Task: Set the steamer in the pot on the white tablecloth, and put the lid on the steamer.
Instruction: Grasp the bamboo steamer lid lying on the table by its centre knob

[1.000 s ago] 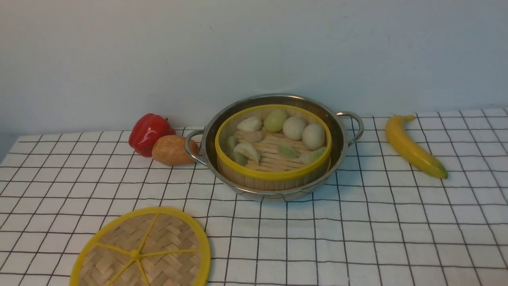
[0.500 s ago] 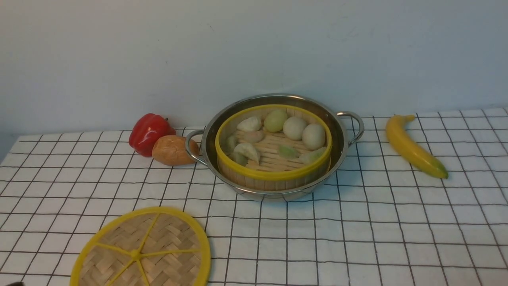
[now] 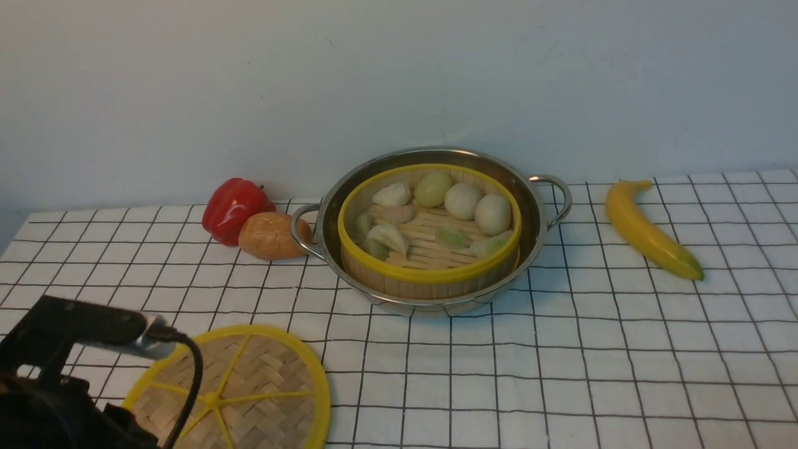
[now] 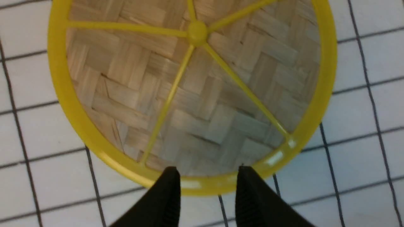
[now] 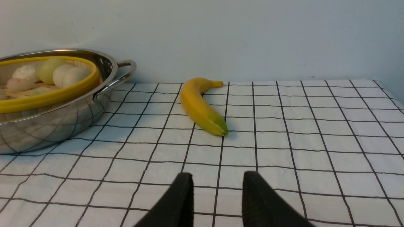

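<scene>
We note the white tablecloth [image 3: 561,374] carries the pot [image 3: 537,215] at centre-rear, w/ the steamer [image 3: 430,275] inside, uncovered. Lid [image 3: 249,386] lies flat on cloth, front-left, apart from pot. Left gripper [image 4: 207,170] released, tips at lid's rim. Right gripper [image 5: 216,176] released, empty, over cloth.

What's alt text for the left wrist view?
Woven bamboo lid with yellow rim and spokes lies flat on the gridded white tablecloth, filling most of the view. The open left gripper is at its rim, holding nothing.
</scene>
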